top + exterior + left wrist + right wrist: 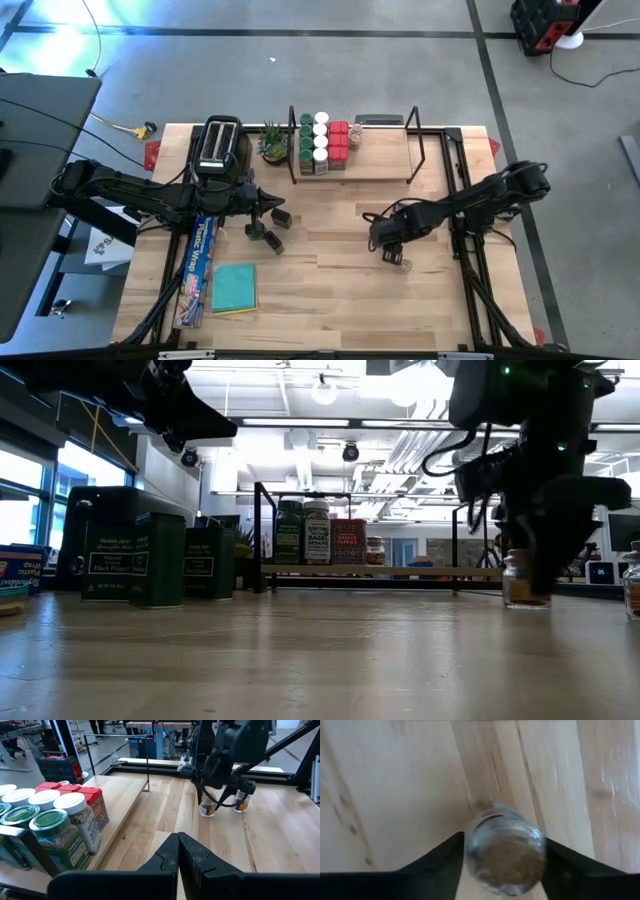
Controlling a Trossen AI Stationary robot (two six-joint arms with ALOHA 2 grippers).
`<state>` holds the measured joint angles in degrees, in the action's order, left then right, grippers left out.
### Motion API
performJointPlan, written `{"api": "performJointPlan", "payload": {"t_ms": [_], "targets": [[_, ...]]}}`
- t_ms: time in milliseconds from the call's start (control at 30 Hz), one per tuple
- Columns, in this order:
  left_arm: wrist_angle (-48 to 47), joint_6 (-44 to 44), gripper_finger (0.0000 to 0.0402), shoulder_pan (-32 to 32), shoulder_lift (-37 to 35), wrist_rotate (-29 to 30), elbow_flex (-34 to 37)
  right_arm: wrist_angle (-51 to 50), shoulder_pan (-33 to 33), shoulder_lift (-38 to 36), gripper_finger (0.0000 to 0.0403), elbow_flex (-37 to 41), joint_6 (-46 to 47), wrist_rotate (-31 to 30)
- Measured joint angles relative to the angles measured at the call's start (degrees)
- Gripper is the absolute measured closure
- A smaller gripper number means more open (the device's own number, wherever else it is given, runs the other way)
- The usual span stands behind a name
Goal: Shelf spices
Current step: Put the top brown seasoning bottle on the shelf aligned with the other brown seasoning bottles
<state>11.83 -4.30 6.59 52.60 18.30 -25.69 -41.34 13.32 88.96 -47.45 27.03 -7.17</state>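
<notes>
Spices still off the shelf (380, 165) include a tiny clear jar (506, 850) of brown powder standing upright on the table (330, 300), right of centre and near of the rack. The right gripper (502, 857) straddles it from above, fingers spread with one on each side, close to the glass; whether they already touch it I cannot tell. A second small jar (241, 802) stands just beside the first. As I judge it, the main risk is a closing finger that meets the round glass off-centre, tipping the jar or squirting it sideways into its neighbour. A lift with a weak pinch could also drop it.

Three dark rectangular tins (262, 228) wait left of centre, under the left gripper (178, 851), whose fingers are pressed together on nothing. On the shelf's left end stand green-lidded jars (306, 140), white-lidded jars (321, 135) and red tins (339, 140), packed in rows, so a placement there could knock them.
</notes>
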Motion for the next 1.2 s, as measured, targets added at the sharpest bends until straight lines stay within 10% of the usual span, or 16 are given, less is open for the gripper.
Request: {"api": "performJointPlan", "payload": {"t_ms": [267, 467, 733, 1200], "targets": [[0.1, 0.0, 0.0402, 0.0, 0.0, 0.2, 0.0, 4.5, -4.9, -0.6, 0.0238, -3.9, -4.7, -2.9], [0.1, 0.0, 0.0402, 0.0, 0.0, 0.3, 0.0, 7.2, -20.6, -0.6, 0.0238, -10.0, -15.7, -4.8], [0.3, 0.0, 0.0402, 0.0, 0.0, 0.3, 0.0, 16.4, -39.3, 3.4, 0.0238, -13.6, -21.5, 7.3], [0.2, 0.0, 0.0402, 0.0, 0.0, 0.4, 0.0, 16.8, -41.9, 11.2, 0.0162, -19.2, -24.5, 2.3]]}}
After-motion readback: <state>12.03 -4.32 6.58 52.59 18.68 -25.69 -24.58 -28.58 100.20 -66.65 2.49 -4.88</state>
